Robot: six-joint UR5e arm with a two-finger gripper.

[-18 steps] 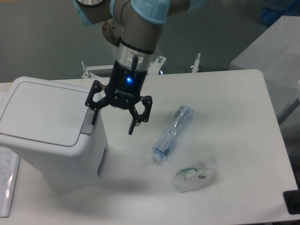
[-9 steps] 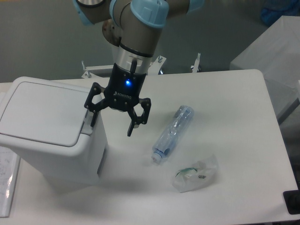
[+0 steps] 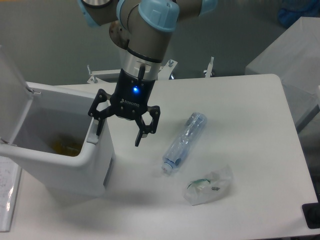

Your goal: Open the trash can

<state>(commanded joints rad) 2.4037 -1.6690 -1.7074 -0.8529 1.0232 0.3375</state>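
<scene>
The white trash can (image 3: 95,167) stands at the table's left with its lid (image 3: 11,95) swung up at the far left, so the inside shows, with something yellow at the bottom. Its grey push tab (image 3: 93,133) sits on the right rim. My gripper (image 3: 118,134) hangs open just above that rim, one finger (image 3: 98,126) right at the tab and the other out over the table. Nothing is between the fingers.
A crushed clear plastic bottle (image 3: 184,142) lies on the white table (image 3: 250,125) right of the gripper. A crumpled clear bag (image 3: 207,185) lies nearer the front. Papers (image 3: 7,192) rest at the left edge, and a dark object (image 3: 312,216) at the bottom right corner.
The trash can's lid, flat and shut in both earlier frames, now stands swung up. The gripper has crept slightly down and left against the push tab.
</scene>
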